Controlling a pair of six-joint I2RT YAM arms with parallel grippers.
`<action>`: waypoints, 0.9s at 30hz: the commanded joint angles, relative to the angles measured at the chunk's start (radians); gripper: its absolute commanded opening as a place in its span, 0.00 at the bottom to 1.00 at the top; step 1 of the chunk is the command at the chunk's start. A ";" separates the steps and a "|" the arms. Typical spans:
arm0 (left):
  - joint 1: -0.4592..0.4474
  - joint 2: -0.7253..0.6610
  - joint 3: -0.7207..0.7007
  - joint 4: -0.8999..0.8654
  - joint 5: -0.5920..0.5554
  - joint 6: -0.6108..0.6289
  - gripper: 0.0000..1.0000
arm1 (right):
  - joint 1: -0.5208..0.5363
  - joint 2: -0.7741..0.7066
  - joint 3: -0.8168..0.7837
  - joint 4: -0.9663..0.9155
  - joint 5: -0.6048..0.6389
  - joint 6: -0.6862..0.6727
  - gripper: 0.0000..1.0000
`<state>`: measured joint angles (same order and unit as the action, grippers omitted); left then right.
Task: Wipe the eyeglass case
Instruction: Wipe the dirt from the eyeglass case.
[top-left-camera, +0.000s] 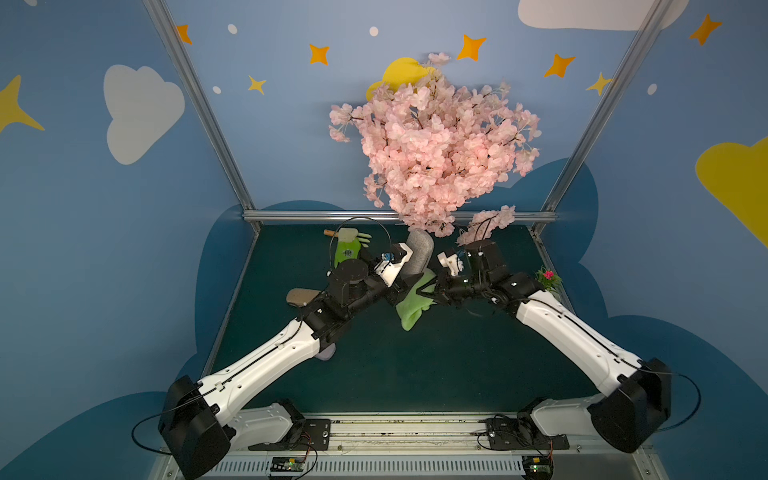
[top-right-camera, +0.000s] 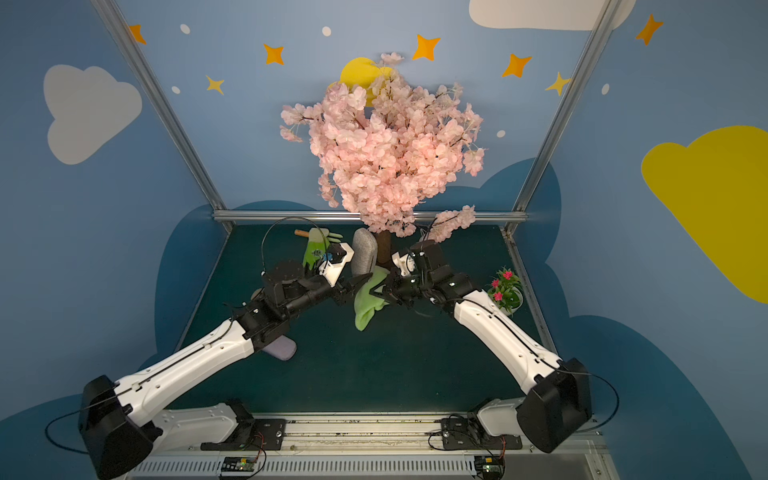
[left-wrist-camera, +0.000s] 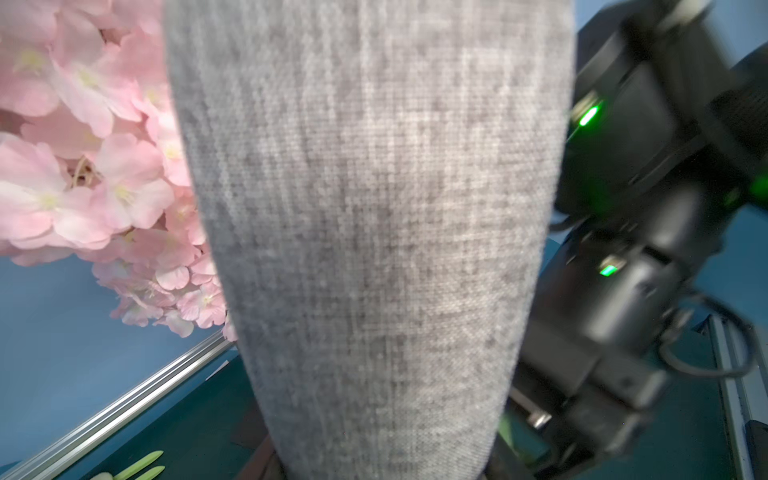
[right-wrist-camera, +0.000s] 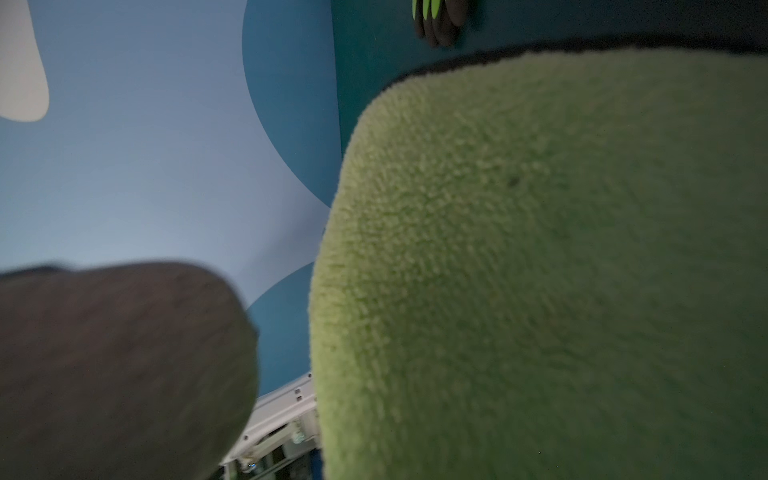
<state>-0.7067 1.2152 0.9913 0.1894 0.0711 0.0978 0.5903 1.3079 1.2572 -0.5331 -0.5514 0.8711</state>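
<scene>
Two arms (top-left-camera: 266, 361) angle inward: left tool (top-left-camera: 406, 286) grips eyeglass case (top-left-camera: 417, 253), right tool (top-left-camera: 430, 292) clamps cloth (top-left-camera: 411, 311).

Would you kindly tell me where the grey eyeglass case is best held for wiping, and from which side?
The eyeglass case stands roughly upright, so grip its lower end, coming from the robot's left as the left gripper does; that should leave the long upper face free for the green cloth in the right gripper.
</scene>
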 joint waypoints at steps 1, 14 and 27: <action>0.046 -0.011 -0.029 0.038 0.079 -0.094 0.03 | 0.031 -0.110 0.108 -0.218 0.155 -0.268 0.00; 0.071 0.018 -0.034 0.061 0.220 -0.191 0.03 | 0.123 -0.034 0.134 0.044 0.115 -0.119 0.00; 0.073 -0.037 -0.030 0.060 0.225 -0.179 0.03 | 0.010 -0.114 0.012 -0.183 0.191 -0.223 0.00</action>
<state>-0.6300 1.2167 0.9344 0.1745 0.2653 -0.0761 0.6254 1.2415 1.1599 -0.5930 -0.4385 0.7559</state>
